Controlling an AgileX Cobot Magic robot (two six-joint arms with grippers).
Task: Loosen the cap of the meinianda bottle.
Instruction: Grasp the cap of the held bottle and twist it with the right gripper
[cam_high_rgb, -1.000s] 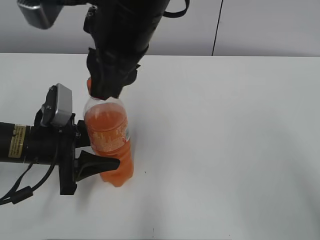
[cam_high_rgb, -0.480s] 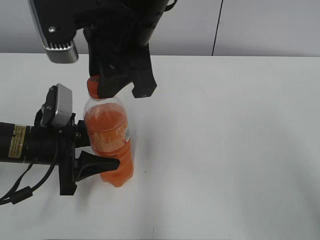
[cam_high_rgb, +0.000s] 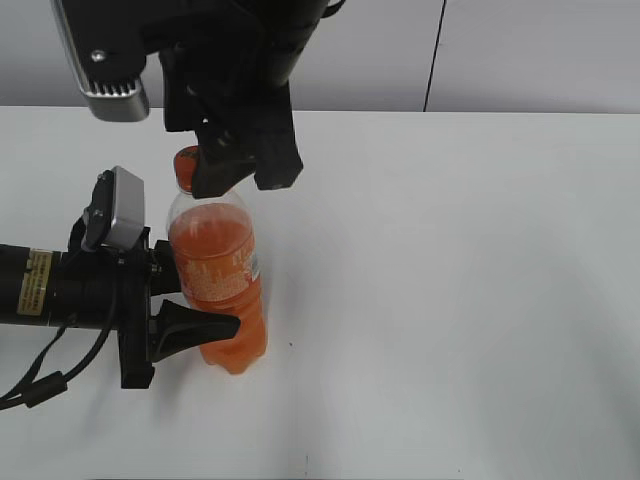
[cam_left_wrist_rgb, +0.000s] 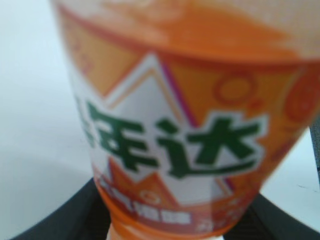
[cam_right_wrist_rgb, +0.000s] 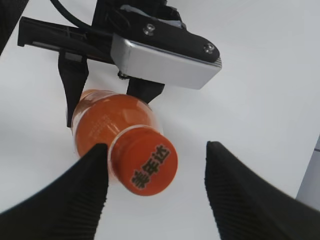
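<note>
Over toward the left edge of the worktop (cam_high_rgb: 480, 300), the exterior view had the meinianda bottle (cam_high_rgb: 222, 290) standing upright, long axis pretty much vertical. The left gripper (cam_high_rgb: 185, 315) came in sideways from the left edge and was clamped around the bottle's lower body, one black finger (cam_high_rgb: 195, 328) across the front. The right gripper (cam_high_rgb: 235, 165) hung straight above from the far edge, and the cap (cam_high_rgb: 186, 165) poked out at its left side, so the cap sat off toward one finger, not dead centre. Clearly the right arm was the one placed for the twist.

Left wrist view was basically all label (cam_left_wrist_rgb: 175, 140), blurry and very close, green characters on white. Dark finger bits showed in the bottom corners on both sides, which fits a grip on the bottle. No cap in that shot at all.

Right wrist view looked down the bottle's axis and was the useful one. The cap (cam_right_wrist_rgb: 146, 160) sat between the two ribbed pads (cam_right_wrist_rgb: 235, 200), spread wide apart, so that pincer was released. The left-hand pad looked to be touching or nearly touching the cap, while the other stood well apart. I'd guess it needed to shift toward the cap before closing, or it'd pinch off-centre.
</note>
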